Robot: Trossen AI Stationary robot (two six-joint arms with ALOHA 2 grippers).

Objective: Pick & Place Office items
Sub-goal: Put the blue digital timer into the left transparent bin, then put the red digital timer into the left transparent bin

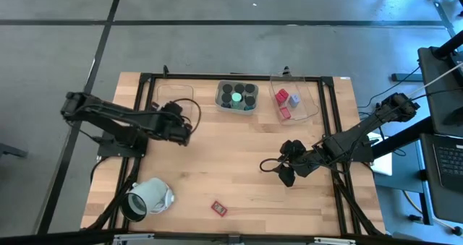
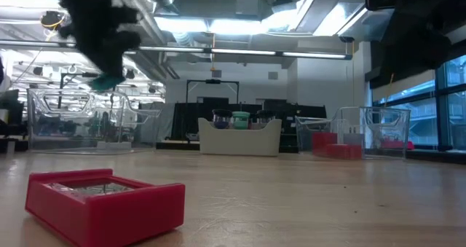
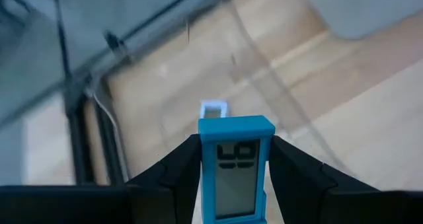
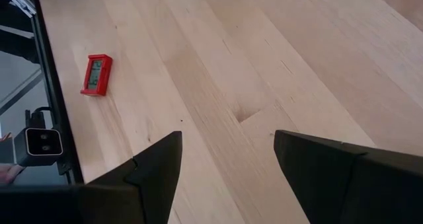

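My left gripper (image 1: 187, 131) hangs above the table by the clear tray (image 1: 176, 100) at the far left and is shut on a teal flat rectangle with a display (image 3: 232, 168). The low view shows that rectangle (image 2: 109, 81) up in the air. A small pale blue piece (image 3: 213, 110) lies ahead of it, near the clear tray's wall. A red flat rectangle (image 1: 218, 208) lies flat on the wood near the near edge (image 2: 102, 196) (image 4: 97, 74). My right gripper (image 1: 286, 167) (image 4: 228, 164) is open over bare wood at the table's right. My left gripper pinches the teal rectangle between its two fingers (image 3: 182, 168), one on each long side edge (image 3: 203, 164). Its far end (image 3: 236, 126) sticks out past the fingertips, display side facing the camera. It is lifted clear of the table.
A white tray of short black cylinders (image 1: 237, 95), one green-topped, stands at the far middle. A clear tray (image 1: 312, 104) with red blocks (image 1: 282, 96) and a pale blue cube (image 1: 294, 100) sits to its right. A large mint-white hollow cylinder (image 1: 148, 196) lies at the near left. A black frame (image 1: 147, 77) runs round the table.
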